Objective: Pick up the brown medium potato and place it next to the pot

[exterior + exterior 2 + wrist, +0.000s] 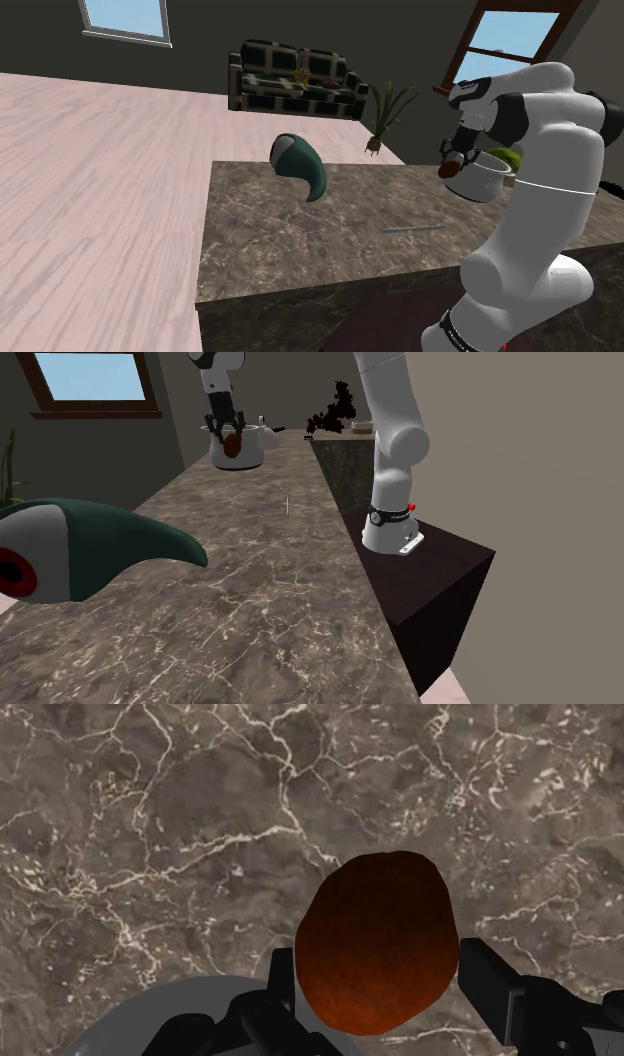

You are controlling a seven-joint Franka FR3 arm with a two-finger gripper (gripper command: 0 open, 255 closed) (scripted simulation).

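**Potato in the claw, hanging just beside the pot**

I have the brown potato clamped between the two black fingers of the gripper. One finger presses one flank and its partner presses the opposite side, so the claw is closed narrow on the potato and on nothing else. In the wrist view the potato hangs over bare marbled counter. The pale rounded rim of the pot is just beside it, close to one finger. From there I cannot tell how high above the stone it hangs.

The second exterior view gives me what the wrist view cannot. The potato shows against the front of the white pot, about level with its rim and off the counter. That view also shows the dark stand alongside the counter. A dark green beak-shaped object lies on the counter well apart from the pot.

The shoulder view adds the surroundings of the pot. A thin grey sliver lies on the counter near the pot, and something green sits just behind it. A potted plant and a checked sofa stand farther beyond.
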